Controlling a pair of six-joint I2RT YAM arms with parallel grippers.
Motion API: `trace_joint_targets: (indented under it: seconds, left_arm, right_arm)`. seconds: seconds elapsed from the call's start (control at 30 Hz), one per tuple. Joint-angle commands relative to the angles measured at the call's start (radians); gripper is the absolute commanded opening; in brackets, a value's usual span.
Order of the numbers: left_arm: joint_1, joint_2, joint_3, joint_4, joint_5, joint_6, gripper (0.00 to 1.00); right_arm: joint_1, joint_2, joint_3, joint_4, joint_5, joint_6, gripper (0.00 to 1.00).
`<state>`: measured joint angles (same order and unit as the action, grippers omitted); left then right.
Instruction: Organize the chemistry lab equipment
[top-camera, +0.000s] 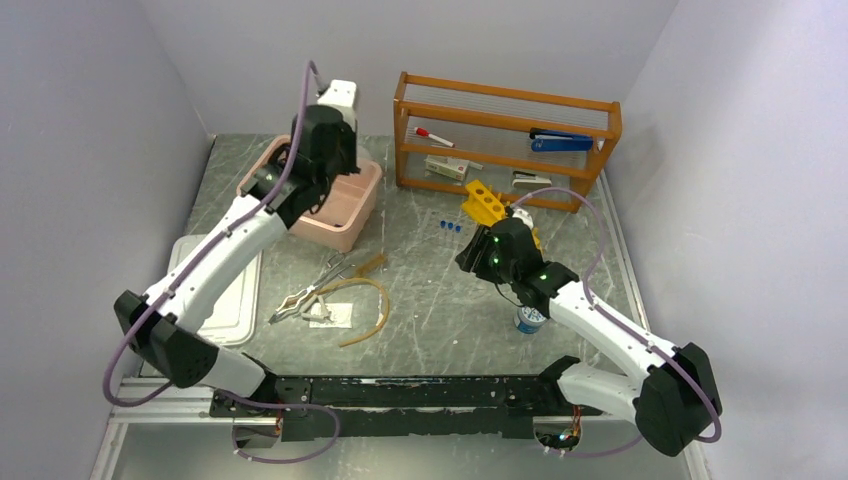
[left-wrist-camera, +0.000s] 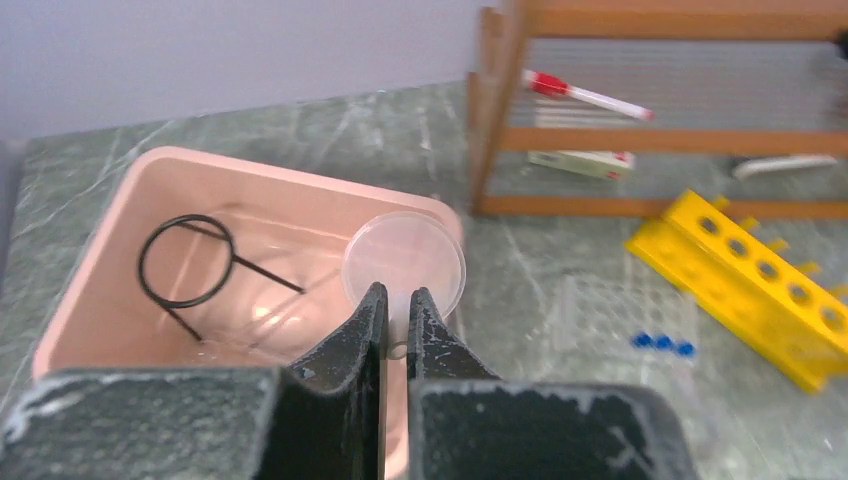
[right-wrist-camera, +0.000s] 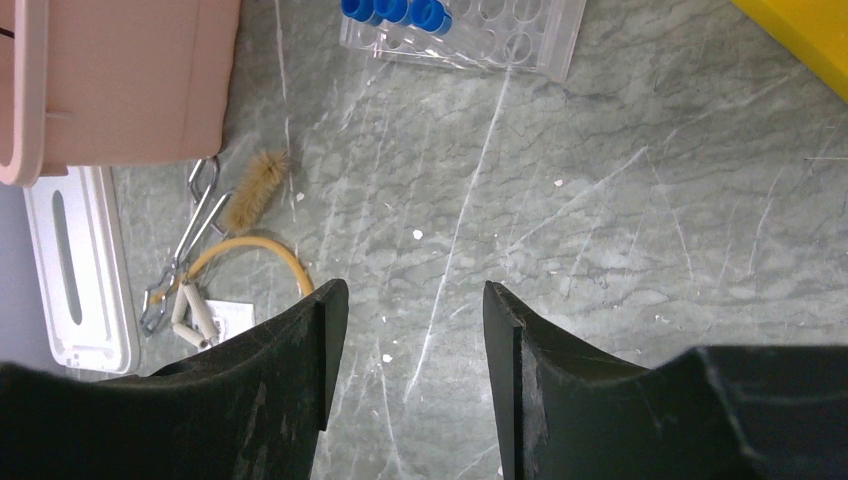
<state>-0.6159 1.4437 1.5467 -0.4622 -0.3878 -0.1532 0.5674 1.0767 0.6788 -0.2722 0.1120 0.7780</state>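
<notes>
**Ana:** Green marbled surface (top-camera: 440, 330), seen from above. What lies loose on it?

**Ben:** Silvery tongs (top-camera: 310, 290) and tan tubing (top-camera: 386, 310) lie together, between the arm bases and the pink bin (top-camera: 350, 235). The tongs' long axis runs from near-left to far-right. The left arm's base is the nearer one (though its wrist hangs over the bin).

**Ana:** Left wrist view?

**Ben:** The left pincer (left-wrist-camera: 397, 292) is clenched above the bin, its tips overlapping the lower rim of a clear round dish (left-wrist-camera: 403, 250). I cannot tell whether it is pinching the dish. The black ring stand (left-wrist-camera: 185, 262) lies inside the bin.

**Ana:** And the right wrist?

**Ben:** The right pincer (right-wrist-camera: 412, 290) is released, holding nothing, over bare surface. The blue-capped tubes (right-wrist-camera: 395, 10) sit near, straight ahead of it, while the tongs lie well apart to its left. I'd judge the tubes are its pick.
</notes>
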Motion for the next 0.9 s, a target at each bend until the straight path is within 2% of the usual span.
trace_joint_targets:
  seconds: [0.0, 0.23, 0.37, 0.5, 0.7, 0.87]
  left_arm:
    - [0.122, 0.113, 0.051, -0.005, 0.045, -0.028, 0.05]
    - [0.25, 0.313, 0.096, -0.003, 0.167, -0.116, 0.05]
    - [0.266, 0.417, 0.133, 0.018, 0.199, -0.126, 0.05]
    - [0.269, 0.452, 0.103, 0.106, 0.272, -0.136, 0.05]
    - [0.272, 0.519, 0.083, 0.131, 0.282, -0.201, 0.05]
    - [0.272, 0.521, 0.027, 0.189, 0.282, -0.215, 0.11]
  right_arm:
    - [-0.011, 0.016, 0.019, 0.031, -0.018, -0.012, 0.55]
    - [-0.011, 0.017, 0.0, 0.044, -0.019, -0.001, 0.55]
    - [-0.012, 0.039, 0.001, 0.048, -0.02, -0.005, 0.55]
    - [-0.012, 0.054, 0.013, 0.044, -0.024, -0.009, 0.54]
    - [-0.014, 0.054, 0.006, 0.061, -0.029, -0.001, 0.55]
    - [-0.014, 0.066, 0.017, 0.054, -0.037, -0.002, 0.55]
